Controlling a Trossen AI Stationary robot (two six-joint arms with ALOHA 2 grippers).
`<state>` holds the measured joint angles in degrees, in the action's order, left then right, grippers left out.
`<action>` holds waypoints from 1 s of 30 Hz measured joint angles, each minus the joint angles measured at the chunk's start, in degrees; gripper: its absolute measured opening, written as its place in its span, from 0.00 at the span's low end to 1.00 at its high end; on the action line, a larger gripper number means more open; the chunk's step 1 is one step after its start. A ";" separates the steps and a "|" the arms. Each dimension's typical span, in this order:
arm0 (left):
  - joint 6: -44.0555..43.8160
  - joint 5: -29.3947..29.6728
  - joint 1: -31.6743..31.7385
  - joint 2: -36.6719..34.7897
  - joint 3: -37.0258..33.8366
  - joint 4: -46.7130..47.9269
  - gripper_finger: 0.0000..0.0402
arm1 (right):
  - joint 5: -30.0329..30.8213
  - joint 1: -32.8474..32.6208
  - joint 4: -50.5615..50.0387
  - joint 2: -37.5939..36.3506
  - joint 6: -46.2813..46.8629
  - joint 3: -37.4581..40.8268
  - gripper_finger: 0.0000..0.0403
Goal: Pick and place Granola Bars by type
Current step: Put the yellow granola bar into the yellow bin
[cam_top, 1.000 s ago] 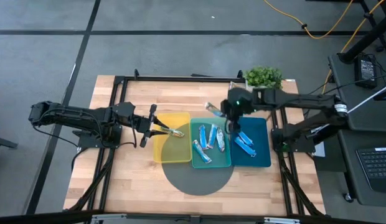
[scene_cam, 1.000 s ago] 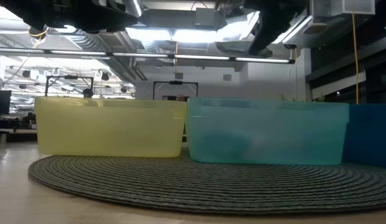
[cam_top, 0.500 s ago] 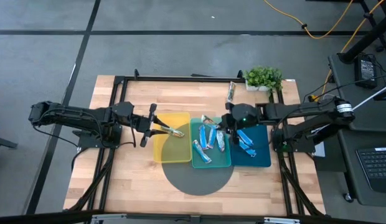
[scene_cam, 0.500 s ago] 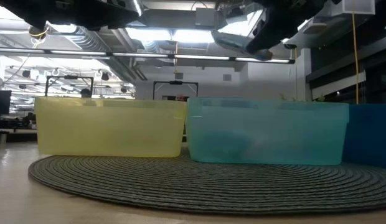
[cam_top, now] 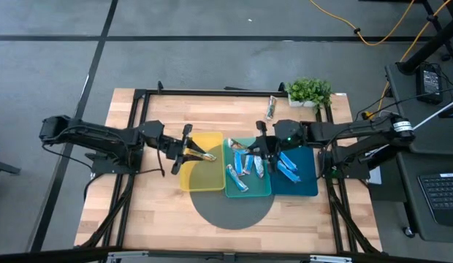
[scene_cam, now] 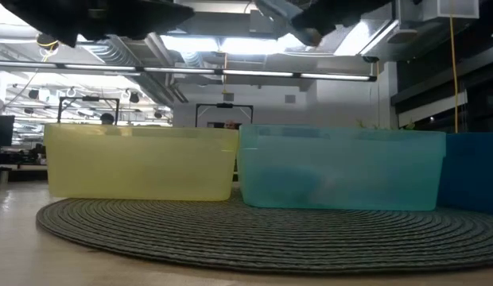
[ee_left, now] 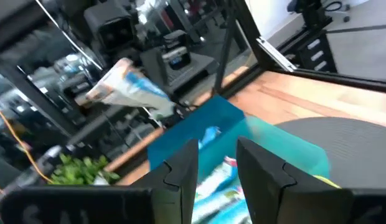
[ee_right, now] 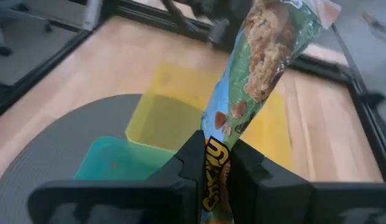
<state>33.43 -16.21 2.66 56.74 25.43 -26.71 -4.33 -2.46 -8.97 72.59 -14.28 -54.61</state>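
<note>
1. The granola bars look light and thin, in shiny crinkly wrappers that are likely slippery and give under pressure. A pinch across the flat crimped end or the narrow middle of a wrapper should hold better than a grip along its length.
2. The right gripper (cam_top: 257, 145) hangs over the teal tray (cam_top: 248, 191). In the right wrist view its fingers are clamped together on one end of a green-and-brown bar (ee_right: 261, 68), and the rest of the bar sticks out freely past the fingertips. Held by one end like this, the bar could swing or slide out.
3. The left gripper (cam_top: 187, 150) reaches over the yellow tray (cam_top: 193, 179). In the left wrist view its fingers (ee_left: 180, 177) stand apart with nothing between them.
4. The yellow tray holds one tan bar (cam_top: 204, 154), lying just ahead of the left gripper.
5. The teal tray holds several blue-and-white bars (cam_top: 236, 177), lying loose at different angles.
6. The dark blue tray (cam_top: 303, 186) holds a few bright blue bars (cam_top: 287, 168) close together.
7. One more wrapped bar (cam_top: 270, 107) lies on the bare wooden table (cam_top: 139, 212) beside the potted plant (cam_top: 309, 90), well apart from the trays.
8. All three trays sit side by side, the yellow and teal ones partly on a round grey mat (cam_top: 234, 208).
</note>
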 joint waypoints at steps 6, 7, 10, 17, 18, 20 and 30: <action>1.04 -0.01 0.00 5.90 0.02 -10.75 0.25 | -1.76 0.00 3.23 2.49 -3.90 0.00 0.13; 0.96 0.00 0.00 6.43 0.00 -11.79 0.26 | -1.80 0.00 3.69 2.90 -4.29 0.00 0.13; 0.47 0.00 0.00 7.36 0.02 -14.55 0.31 | -3.35 0.00 6.38 4.43 -5.58 0.00 0.13; -1.52 0.14 0.01 7.57 0.05 -16.87 0.52 | -7.91 0.00 12.90 7.92 -7.82 0.00 0.13; -1.85 0.21 0.00 7.57 0.07 -17.03 0.55 | -7.92 0.00 13.52 8.27 -8.19 0.00 0.13; -2.37 0.71 0.02 7.57 0.07 -17.73 0.60 | -7.94 0.00 14.62 8.86 -8.53 0.00 0.13; -4.18 1.07 0.01 7.57 0.57 -20.10 0.67 | -10.97 0.02 19.06 10.02 -10.48 -0.09 0.13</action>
<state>29.26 -15.14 2.67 64.31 26.00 -46.81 -15.30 -2.44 10.09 82.61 -24.76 -54.70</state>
